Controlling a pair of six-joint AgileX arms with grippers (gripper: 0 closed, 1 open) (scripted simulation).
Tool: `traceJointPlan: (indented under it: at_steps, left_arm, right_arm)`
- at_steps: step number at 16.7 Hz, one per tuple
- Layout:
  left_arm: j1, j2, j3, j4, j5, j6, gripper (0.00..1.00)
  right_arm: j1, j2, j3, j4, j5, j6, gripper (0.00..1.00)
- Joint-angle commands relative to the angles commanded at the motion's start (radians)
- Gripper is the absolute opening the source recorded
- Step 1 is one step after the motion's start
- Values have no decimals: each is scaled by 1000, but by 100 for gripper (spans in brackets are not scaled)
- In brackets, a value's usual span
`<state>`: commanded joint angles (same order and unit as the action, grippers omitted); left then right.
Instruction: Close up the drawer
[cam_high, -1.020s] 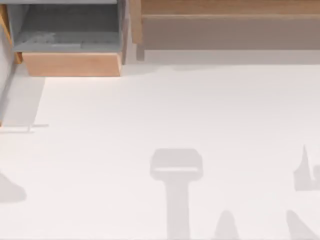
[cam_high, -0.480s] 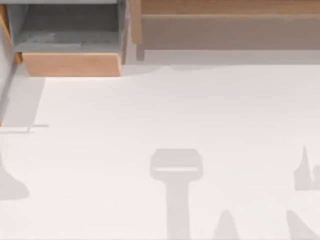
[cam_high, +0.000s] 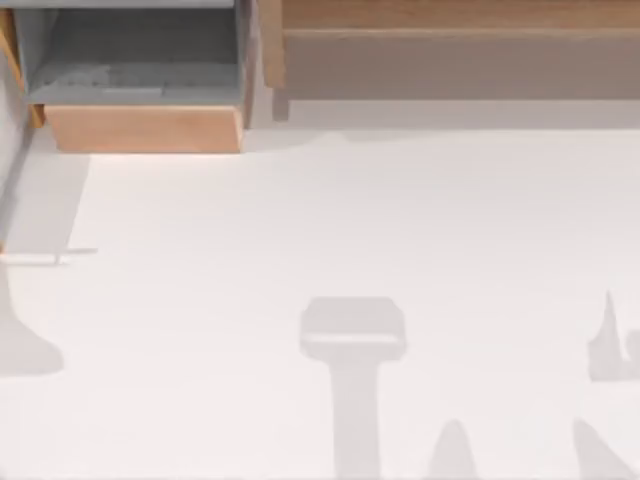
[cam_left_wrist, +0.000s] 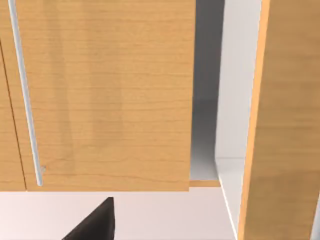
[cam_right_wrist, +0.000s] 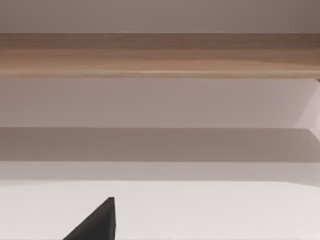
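A long, wide wooden and beige cabinet body (cam_high: 450, 50) runs along the far edge of the plain white table (cam_high: 350, 220), with grey shadows lying on the bare surface in front of it. The boxy drawer (cam_high: 143, 128), light-brown wooden front and grey inner walls, stands pulled out at the table's far left corner. In the left wrist view a wood-grain panel with a thin silver bar handle (cam_left_wrist: 25, 95) looms near a dark fingertip of the left gripper (cam_left_wrist: 95, 222); whether either gripper is spread or pressed together I cannot tell.

Drawer (cam_high: 143, 128) front is matt light-brown wood (grey, smooth inside); table (cam_high: 350, 220) is plain matt white.
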<state>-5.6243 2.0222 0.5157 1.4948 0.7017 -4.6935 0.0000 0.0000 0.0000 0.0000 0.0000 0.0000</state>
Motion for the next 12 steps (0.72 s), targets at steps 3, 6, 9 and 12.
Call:
traceJointPlan:
  at_steps: [3,6,9,12]
  left_arm:
    - [0,0,0,0,0,0,77]
    - [0,0,0,0,0,0,55]
    - [0,0,0,0,0,0,32]
    - [0,0,0,0,0,0,10]
  right_arm:
    - [0,0,0,0,0,0,100]
    - [0,0,0,0,0,0,100]
    - [0,0,0,0,0,0,100]
    - [0,0,0,0,0,0,100]
